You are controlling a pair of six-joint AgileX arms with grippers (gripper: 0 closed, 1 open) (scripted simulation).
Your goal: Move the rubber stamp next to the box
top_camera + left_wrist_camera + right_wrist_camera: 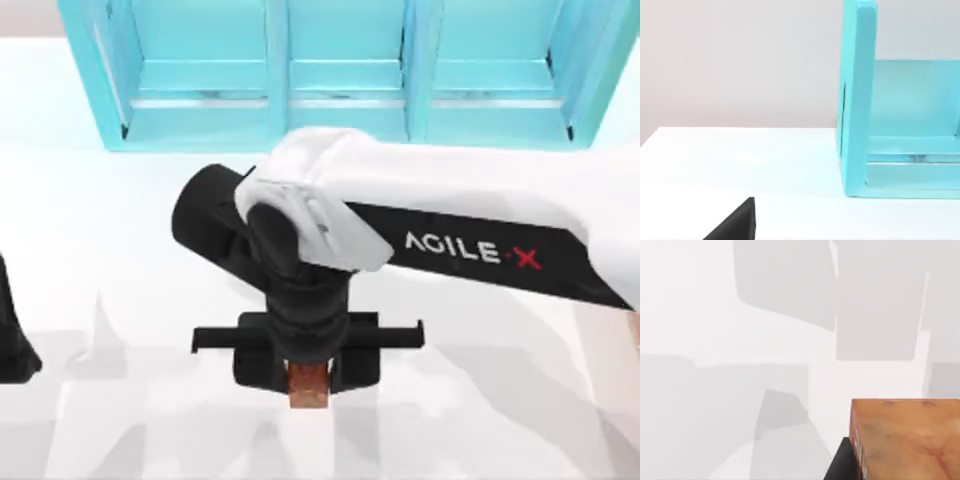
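The rubber stamp (309,390) is a small reddish-brown block with a tan lower end, near the table's front middle. My right gripper (308,374) points down and is shut on it, with black fingers on either side. In the right wrist view the stamp (904,440) fills the corner beside one dark finger (841,466), with the white table farther off behind it. The box's edge shows at the right edge of the top view. My left arm (14,340) stays parked at the table's left edge.
A big cyan shelf unit (340,70) runs along the back of the table, and its side wall (857,100) stands close in the left wrist view. My right arm's white and black link (450,245) stretches in from the right.
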